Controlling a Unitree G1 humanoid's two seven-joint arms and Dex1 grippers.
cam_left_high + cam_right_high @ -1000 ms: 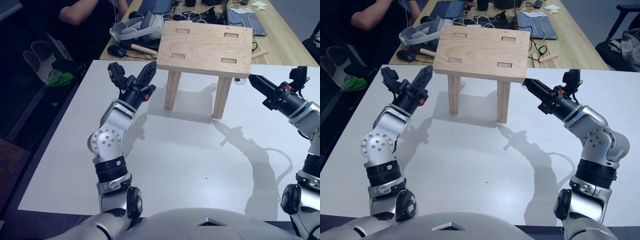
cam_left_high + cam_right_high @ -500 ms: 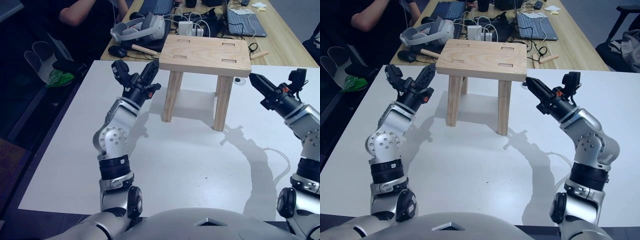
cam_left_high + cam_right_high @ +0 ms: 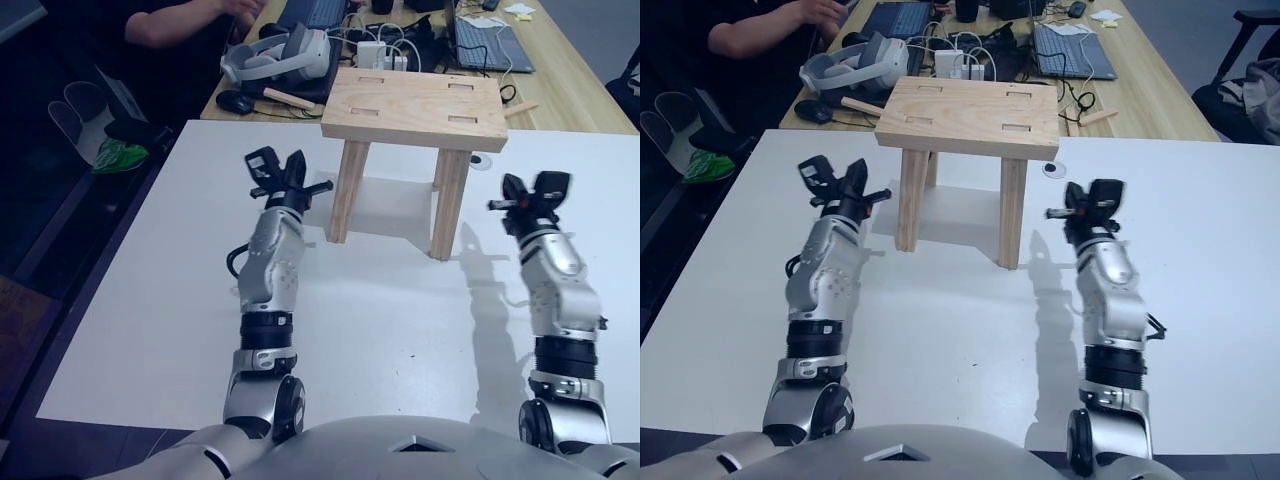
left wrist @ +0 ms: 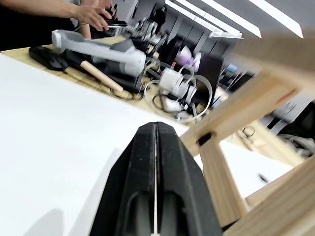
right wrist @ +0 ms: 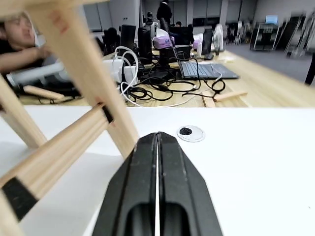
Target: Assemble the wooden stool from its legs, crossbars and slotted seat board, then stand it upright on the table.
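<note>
Stool of pale wood with slotted seat stands upright near the far edge of the white table (job looks done); left gripper and right gripper flank it, pinched closed, empty.

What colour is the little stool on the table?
The stool is pale, light-brown bare wood. The left eye view shows it best.

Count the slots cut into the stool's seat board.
4 slots, one near each corner of the seat board: far left, far right, near left, near right. The top shows whole, so none seem hidden.
</note>
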